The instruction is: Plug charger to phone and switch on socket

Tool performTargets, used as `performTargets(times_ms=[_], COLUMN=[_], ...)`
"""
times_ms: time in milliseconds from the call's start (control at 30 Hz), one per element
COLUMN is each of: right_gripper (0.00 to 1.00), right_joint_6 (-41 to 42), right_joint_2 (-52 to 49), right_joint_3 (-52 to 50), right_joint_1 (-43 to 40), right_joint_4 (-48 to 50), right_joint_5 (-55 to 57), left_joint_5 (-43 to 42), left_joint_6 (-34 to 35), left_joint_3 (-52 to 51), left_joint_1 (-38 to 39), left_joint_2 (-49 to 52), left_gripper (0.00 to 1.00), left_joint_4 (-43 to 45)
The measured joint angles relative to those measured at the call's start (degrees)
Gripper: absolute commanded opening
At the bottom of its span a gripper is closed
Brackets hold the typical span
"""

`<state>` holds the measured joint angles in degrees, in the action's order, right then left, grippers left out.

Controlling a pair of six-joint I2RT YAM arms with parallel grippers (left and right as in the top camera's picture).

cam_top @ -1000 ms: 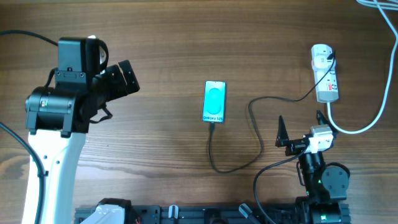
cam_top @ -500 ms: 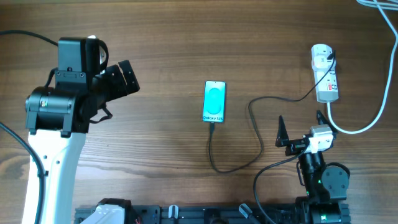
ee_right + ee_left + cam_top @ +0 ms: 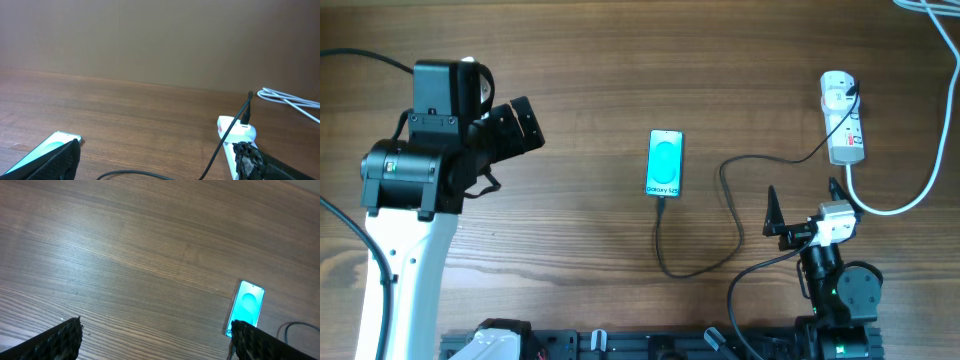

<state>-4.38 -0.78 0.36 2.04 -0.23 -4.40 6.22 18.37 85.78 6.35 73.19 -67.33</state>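
The phone point(image 3: 665, 163) lies screen-up at mid-table, glowing cyan. The charger's thin black cable point(image 3: 732, 215) runs from the phone's lower edge, loops toward me, then climbs right to a black plug point(image 3: 851, 93) seated in the socket's point(image 3: 843, 132) round end. My left gripper point(image 3: 517, 126) hovers open, well left of the phone point(image 3: 246, 307), with nothing between its fingers point(image 3: 64, 339). My right gripper point(image 3: 804, 205) stands open near the front edge, below the socket point(image 3: 235, 134), and is empty. Phone point(image 3: 47, 147) and cable point(image 3: 224, 142) show in the right wrist view.
The socket's thicker white cord point(image 3: 910, 200) curves from its near end out to the right and up past the table's far right corner, where it shows again as the white cord point(image 3: 290, 98). The arm bases stand along the front edge.
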Motion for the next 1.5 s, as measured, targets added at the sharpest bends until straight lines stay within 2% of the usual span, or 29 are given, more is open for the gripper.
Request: performTargets(times_ms=[667, 800, 833, 900, 1000, 1200, 1333, 1433, 1500], right_gripper=[1.0, 1.0, 1.0, 1.0, 1.0, 1.0, 1.0, 1.0, 1.0], right_joint_6=[0.0, 0.0, 0.0, 0.0, 0.0, 0.0, 0.0, 0.0, 0.0], right_joint_2=[0.0, 0.0, 0.0, 0.0, 0.0, 0.0, 0.0, 0.0, 0.0], right_joint_3=[0.0, 0.0, 0.0, 0.0, 0.0, 0.0, 0.0, 0.0, 0.0], right_joint_1=[0.0, 0.0, 0.0, 0.0, 0.0, 0.0, 0.0, 0.0, 0.0], right_joint_4=[0.0, 0.0, 0.0, 0.0, 0.0, 0.0, 0.0, 0.0, 0.0], right_joint_5=[0.0, 0.0, 0.0, 0.0, 0.0, 0.0, 0.0, 0.0, 0.0], left_joint_5=[0.0, -1.7, -3.7, -6.3, -8.7, -9.4, -14.1, -17.5, -18.4], left_joint_6=[0.0, -0.5, -1.7, -2.9, -3.7, -4.7, -11.8, -14.3, -14.8], left_joint_3=[0.0, -1.5, -4.1, -8.4, -16.3, -22.3, -30.0, -38.2, -42.2], left_joint_1=[0.0, 0.0, 0.0, 0.0, 0.0, 0.0, 0.0, 0.0, 0.0], left_joint_2=[-7.5, -8.8, -10.3, -12.5, -16.2, -24.6, -31.3, -36.6, -39.7], left_gripper=[1.0, 1.0, 1.0, 1.0, 1.0, 1.0, 1.0, 1.0, 1.0], left_joint_4=[-1.7, 4.8, 10.0, 13.7, 14.3, 14.7, 24.9, 32.8, 35.0])
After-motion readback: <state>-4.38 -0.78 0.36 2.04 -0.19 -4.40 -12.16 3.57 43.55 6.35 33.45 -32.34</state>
